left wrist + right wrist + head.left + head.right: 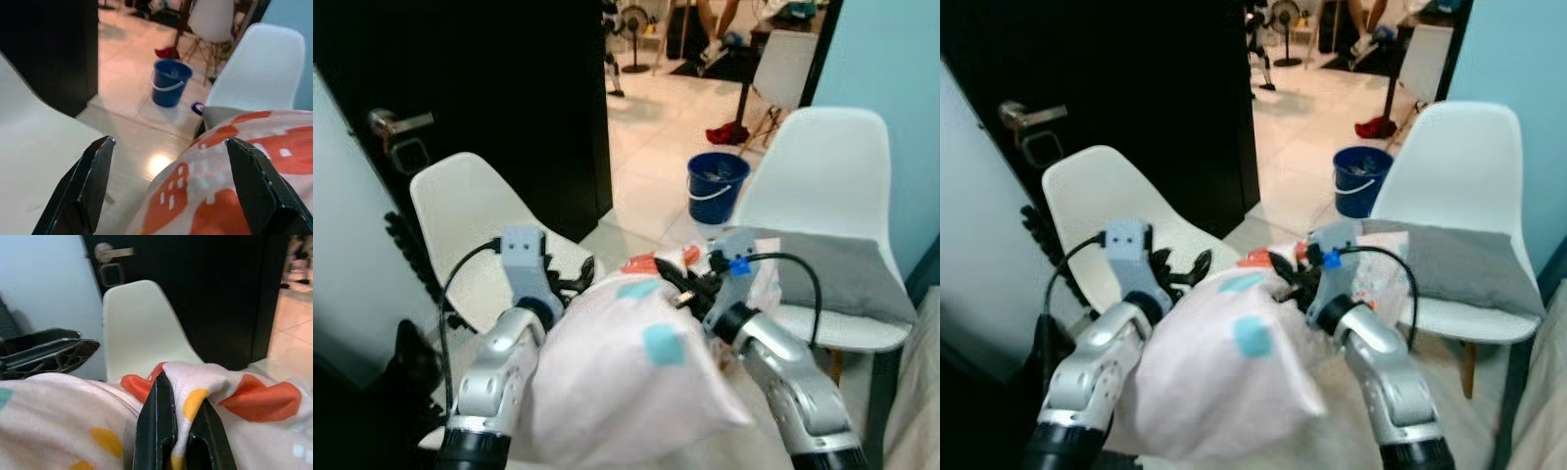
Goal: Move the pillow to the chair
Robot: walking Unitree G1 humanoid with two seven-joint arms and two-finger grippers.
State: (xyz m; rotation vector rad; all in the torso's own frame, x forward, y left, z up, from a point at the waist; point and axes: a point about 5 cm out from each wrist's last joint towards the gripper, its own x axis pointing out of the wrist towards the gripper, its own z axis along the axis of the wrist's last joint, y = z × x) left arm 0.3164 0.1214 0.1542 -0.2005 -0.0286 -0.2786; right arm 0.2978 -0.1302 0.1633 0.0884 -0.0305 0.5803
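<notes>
So there are two white chairs in front of the robot: the left chair (pixel 475 230) is bare, and the right chair (pixel 822 186) already has a grey cushion (pixel 832 269) on its seat. The pillow (pixel 626 377) is up in the air between both arms, long axis running near to far, with the bare seat just ahead and to its left. The right gripper (pixel 178 431) is pinched tight on the pillow's cloth at the far edge. The left gripper (pixel 168 181) has its fingers spread wide, pressing the pillow's left side rather than clamping it. The left arm looks nearer that chair.
</notes>
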